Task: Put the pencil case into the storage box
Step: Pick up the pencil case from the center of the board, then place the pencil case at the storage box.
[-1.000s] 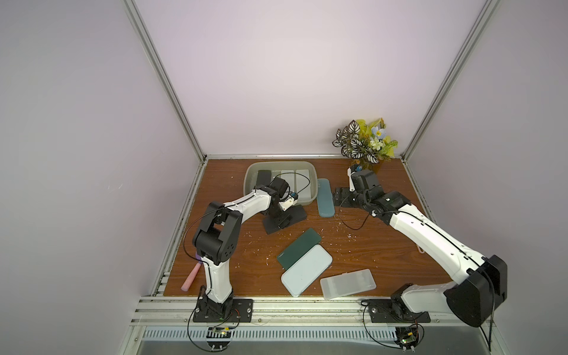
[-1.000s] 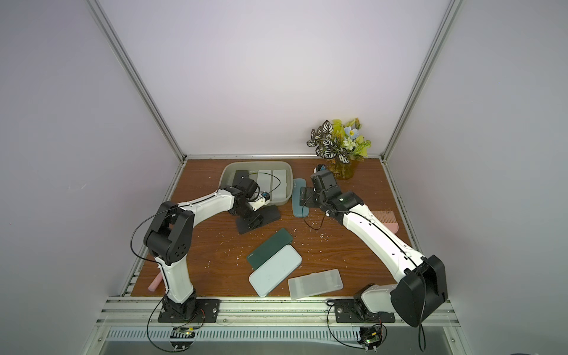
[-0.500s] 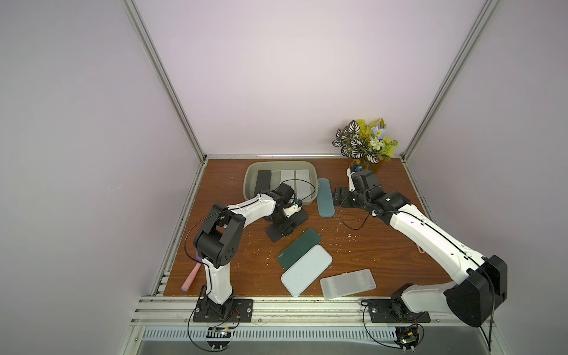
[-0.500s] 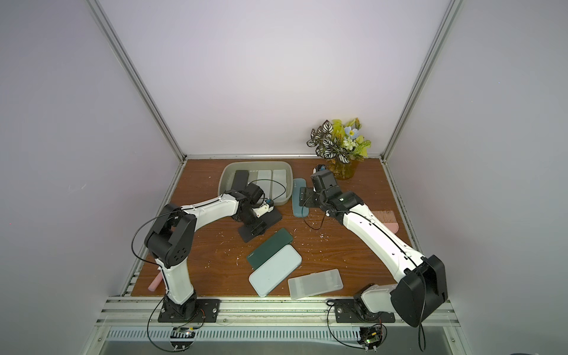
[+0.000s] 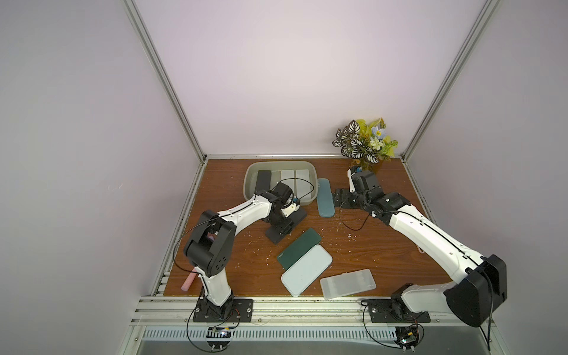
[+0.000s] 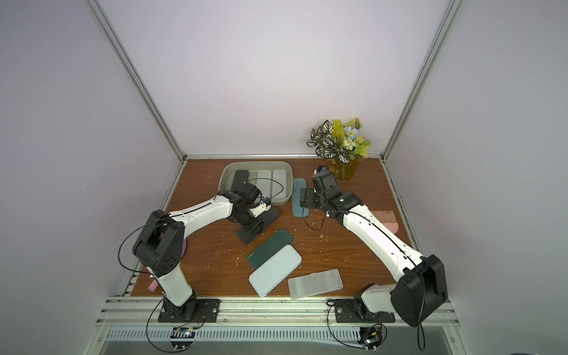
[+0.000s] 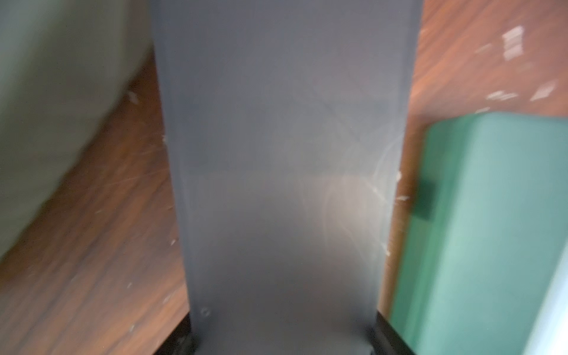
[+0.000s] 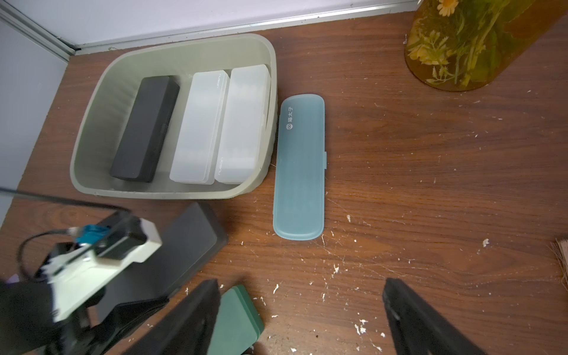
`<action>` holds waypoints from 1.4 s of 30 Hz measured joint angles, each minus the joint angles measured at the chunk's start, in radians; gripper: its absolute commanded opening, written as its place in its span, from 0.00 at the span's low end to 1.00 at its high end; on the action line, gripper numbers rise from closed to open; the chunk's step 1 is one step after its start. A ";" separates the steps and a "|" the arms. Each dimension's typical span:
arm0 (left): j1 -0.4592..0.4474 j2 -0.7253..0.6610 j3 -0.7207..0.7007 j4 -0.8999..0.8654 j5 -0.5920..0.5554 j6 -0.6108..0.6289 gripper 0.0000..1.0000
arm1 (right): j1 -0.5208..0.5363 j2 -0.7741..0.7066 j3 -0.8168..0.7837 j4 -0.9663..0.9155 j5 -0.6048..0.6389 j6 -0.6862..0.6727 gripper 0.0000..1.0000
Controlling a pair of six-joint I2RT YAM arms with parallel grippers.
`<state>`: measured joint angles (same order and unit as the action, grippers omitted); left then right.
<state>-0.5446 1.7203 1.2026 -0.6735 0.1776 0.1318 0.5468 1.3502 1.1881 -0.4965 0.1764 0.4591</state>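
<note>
The grey-green storage box (image 5: 249, 178) (image 6: 224, 181) (image 8: 104, 107) stands at the back with a black case (image 8: 144, 129) and two clear cases (image 8: 199, 129) inside. In front of it a black pencil case (image 5: 296, 216) (image 6: 270, 215) (image 7: 282, 153) (image 8: 184, 246) lies on the table. My left gripper (image 5: 281, 226) (image 6: 253, 229) (image 7: 284, 335) is down over it, its fingers against both long edges. My right gripper (image 5: 339, 196) (image 6: 305, 199) (image 8: 301, 285) hovers open and empty beside a teal-blue case (image 5: 325, 198) (image 8: 299, 166).
A dark green case (image 5: 299, 252) (image 7: 491, 230), a pale blue one (image 5: 307, 270) and a frosted clear one (image 5: 347, 284) lie toward the front. A flower vase (image 5: 365, 144) stands back right, with a pink comb (image 6: 385, 221) by the right edge. White crumbs dot the wood.
My left gripper has come forward from the box along the black case and its jaws have narrowed onto it. The right arm has not moved.
</note>
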 measured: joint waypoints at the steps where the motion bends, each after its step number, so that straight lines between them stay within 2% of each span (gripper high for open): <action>1: 0.000 -0.040 0.000 -0.001 0.008 -0.011 0.69 | -0.002 0.000 0.000 0.000 0.000 0.000 0.90; 5: 0.000 -0.172 0.014 -0.005 0.038 -0.060 0.70 | -0.006 0.000 0.000 0.000 -0.002 -0.001 0.90; 10: 0.027 -0.187 0.103 -0.028 0.032 -0.113 0.72 | -0.013 0.000 0.000 0.000 -0.004 -0.008 0.90; 19: 0.128 0.058 0.521 -0.024 -0.131 -0.193 0.73 | -0.028 0.002 0.002 0.002 -0.026 -0.014 0.90; 25: 0.177 0.251 0.702 -0.011 -0.175 -0.253 0.72 | -0.040 0.017 0.002 0.016 -0.034 -0.016 0.91; 33: 0.193 0.427 0.737 -0.010 -0.193 -0.355 0.71 | -0.065 0.017 -0.028 0.045 -0.056 -0.017 0.91; 42: 0.193 0.446 0.652 0.050 -0.233 -0.398 0.71 | -0.090 0.017 -0.056 0.056 -0.082 -0.020 0.90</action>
<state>-0.3515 2.1666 1.8545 -0.6235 -0.0551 -0.2665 0.4568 1.3670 1.1316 -0.4408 0.0944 0.4393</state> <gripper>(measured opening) 0.711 0.904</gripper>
